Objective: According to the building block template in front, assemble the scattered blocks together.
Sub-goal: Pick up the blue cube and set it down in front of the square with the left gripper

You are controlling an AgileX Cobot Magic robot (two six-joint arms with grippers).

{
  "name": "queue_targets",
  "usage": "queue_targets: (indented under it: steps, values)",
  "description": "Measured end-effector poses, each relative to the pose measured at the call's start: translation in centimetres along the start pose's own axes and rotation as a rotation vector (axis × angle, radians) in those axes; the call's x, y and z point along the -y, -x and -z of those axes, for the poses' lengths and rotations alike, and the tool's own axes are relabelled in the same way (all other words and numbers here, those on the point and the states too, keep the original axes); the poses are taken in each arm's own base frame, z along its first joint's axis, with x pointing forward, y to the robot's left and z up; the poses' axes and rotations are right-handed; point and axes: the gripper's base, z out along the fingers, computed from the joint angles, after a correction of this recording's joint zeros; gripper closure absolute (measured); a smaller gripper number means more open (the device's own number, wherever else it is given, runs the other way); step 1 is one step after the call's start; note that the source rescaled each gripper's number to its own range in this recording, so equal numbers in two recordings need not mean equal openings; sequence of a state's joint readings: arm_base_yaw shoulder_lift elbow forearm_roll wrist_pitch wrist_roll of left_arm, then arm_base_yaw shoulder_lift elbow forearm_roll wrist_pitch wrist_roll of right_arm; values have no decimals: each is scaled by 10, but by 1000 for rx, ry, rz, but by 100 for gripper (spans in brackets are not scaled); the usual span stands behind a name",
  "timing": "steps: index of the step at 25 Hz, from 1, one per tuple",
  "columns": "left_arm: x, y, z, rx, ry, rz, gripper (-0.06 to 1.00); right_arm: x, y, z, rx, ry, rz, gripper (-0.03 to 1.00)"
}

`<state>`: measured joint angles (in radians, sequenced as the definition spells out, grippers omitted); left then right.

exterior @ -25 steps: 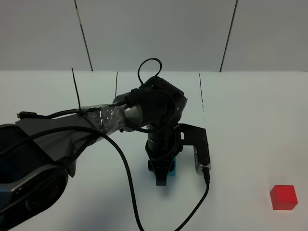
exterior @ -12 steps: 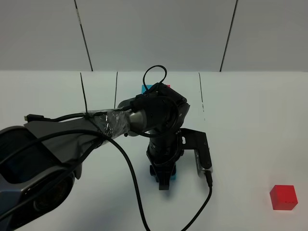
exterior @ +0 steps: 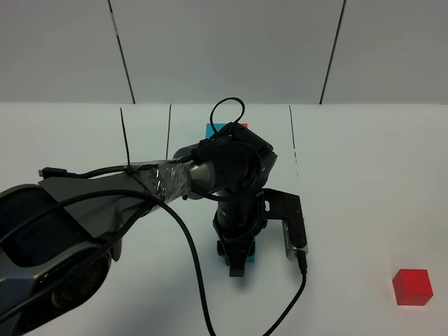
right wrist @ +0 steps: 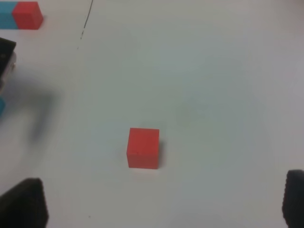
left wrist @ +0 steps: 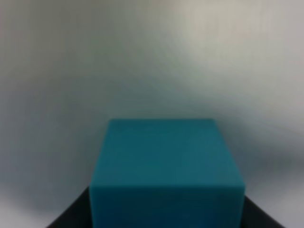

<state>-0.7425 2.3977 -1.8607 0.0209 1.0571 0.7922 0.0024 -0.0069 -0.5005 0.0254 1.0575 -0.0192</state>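
Note:
The cyan cube (exterior: 249, 253) sits at mid-table between the fingers of my left gripper (exterior: 236, 264), which points down and is shut on it. In the left wrist view the cube (left wrist: 166, 171) fills the lower middle, with dark fingertips (left wrist: 66, 219) against its sides. The red cube (exterior: 411, 287) lies alone at the front right. In the right wrist view it (right wrist: 143, 147) lies ahead of my open, empty right gripper (right wrist: 159, 197). The template (exterior: 212, 129), a cyan-red bar, lies at the back behind the left arm and also shows in the right wrist view (right wrist: 21, 15).
The left arm's black cable (exterior: 196, 280) loops over the table in front of the cyan cube. A bracket with a silver connector (exterior: 292, 234) hangs just right of the left gripper. Thin black lines on the white table run front to back.
The left arm has shifted slightly toward the front with the cyan cube between its fingers, uncovering the template behind it. The red cube has not moved.

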Motion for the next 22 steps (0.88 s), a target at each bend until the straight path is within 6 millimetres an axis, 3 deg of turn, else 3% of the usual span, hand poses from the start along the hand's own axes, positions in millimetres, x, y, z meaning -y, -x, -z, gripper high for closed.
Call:
queue_targets:
  steps: [6, 8, 9, 13, 16, 19, 22]
  values:
    - [0, 0, 1, -6, -5, -7, 94, 0, 0, 0, 0, 0, 0, -3]
    - [-1, 0, 4, -19, -16, -7, 89, 0, 0, 0, 0, 0, 0, -3]
    - [-1, 0, 7, -24, -18, -8, 82, 0, 0, 0, 0, 0, 0, -3]
    - [-3, 1, 27, -22, -18, -6, 32, 0, 0, 0, 0, 0, 0, -3]
    - [-1, 2, 46, 24, -3, 2, 7, 0, 0, 0, 0, 0, 0, -3]
    - [2, 1, 73, 75, 30, 6, -4, 0, 0, 0, 0, 0, 0, -3]
    - [4, -4, 99, 105, 78, 21, -6, 0, 0, 0, 0, 0, 0, -3]
